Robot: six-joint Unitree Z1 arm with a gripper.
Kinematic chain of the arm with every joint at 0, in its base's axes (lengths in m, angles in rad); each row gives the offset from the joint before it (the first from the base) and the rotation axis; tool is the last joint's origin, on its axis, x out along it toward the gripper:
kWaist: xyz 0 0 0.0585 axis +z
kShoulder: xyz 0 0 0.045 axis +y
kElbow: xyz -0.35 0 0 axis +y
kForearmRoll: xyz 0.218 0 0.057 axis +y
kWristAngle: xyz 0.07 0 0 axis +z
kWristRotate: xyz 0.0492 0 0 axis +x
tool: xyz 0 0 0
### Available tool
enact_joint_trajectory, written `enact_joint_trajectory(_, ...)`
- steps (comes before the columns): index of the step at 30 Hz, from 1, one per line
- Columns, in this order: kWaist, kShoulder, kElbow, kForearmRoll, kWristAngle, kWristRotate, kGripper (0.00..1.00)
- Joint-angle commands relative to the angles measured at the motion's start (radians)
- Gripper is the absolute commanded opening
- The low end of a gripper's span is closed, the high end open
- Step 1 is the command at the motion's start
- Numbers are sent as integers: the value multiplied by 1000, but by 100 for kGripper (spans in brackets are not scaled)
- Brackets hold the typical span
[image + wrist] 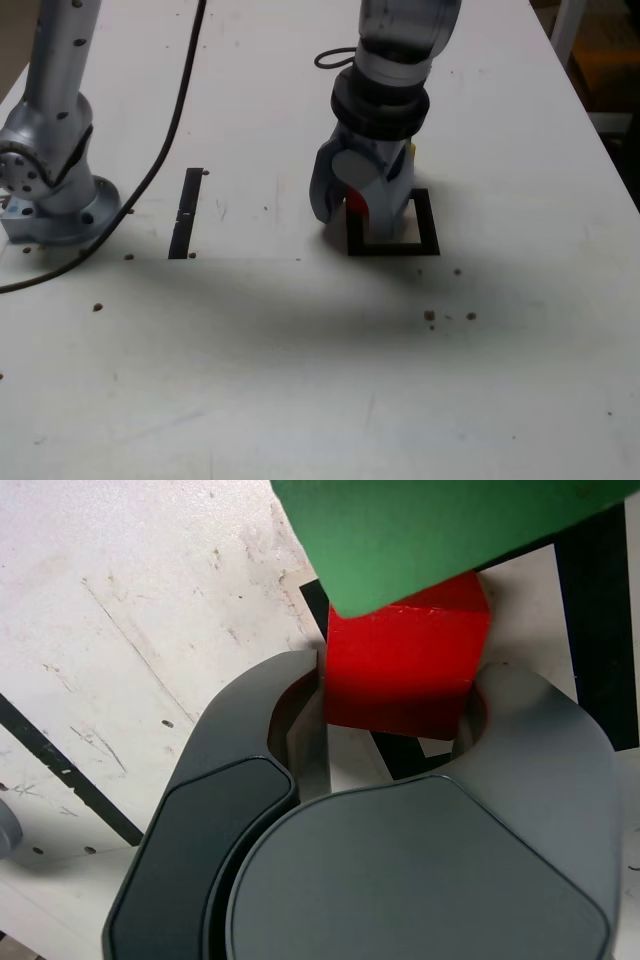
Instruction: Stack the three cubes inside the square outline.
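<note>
1. We see the pincer (362,205) low over the square outline (424,246) on the counter (300,380), pointing nearly straight down at the outline's side toward the exterior view's left.
2. In the wrist view the two jaws lie along opposite sides of the red cube (405,665). One jaw meets the cube's face; at the other we cannot rule out a thin gap. We read the pincer as closed around the red cube, or very nearly so, but we cannot tell for sure that the grip is firm.
3. The red cube sits at the outline's black border, partly over the white inside. In the exterior view only a red sliver (357,200) shows behind the jaw.
4. A green cube (430,530) fills the near part of the wrist view and overlaps the red one's upper edge. We judge that it rests on the yellow cube beside the red one, but we cannot confirm contact.
5. A spot of yellow (411,152) shows behind the wrist in the exterior view, probably the yellow cube. Its exact place is hidden.
6. The relation that matters: the red cube lies directly between the jaws, deep in their mouth. A cube has no long axis, so what counts is that the jaws stay square to its flat faces.
7. We judge the risk to be the green cube: any tilt or jerk could tip it off.
8. The thin black strip (186,212) lies well apart, toward the exterior view's left, near the arm's base (55,190).
</note>
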Motion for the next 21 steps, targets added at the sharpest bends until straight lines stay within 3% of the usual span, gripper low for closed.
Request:
enact_joint_trajectory(1, 1, 1, 8, -2, -1, -3, 39)
enact_joint_trajectory(13, -23, -62, 45, 13, -7, -76, 38)
enact_joint_trajectory(21, -86, -114, 19, 46, -20, -187, 38)
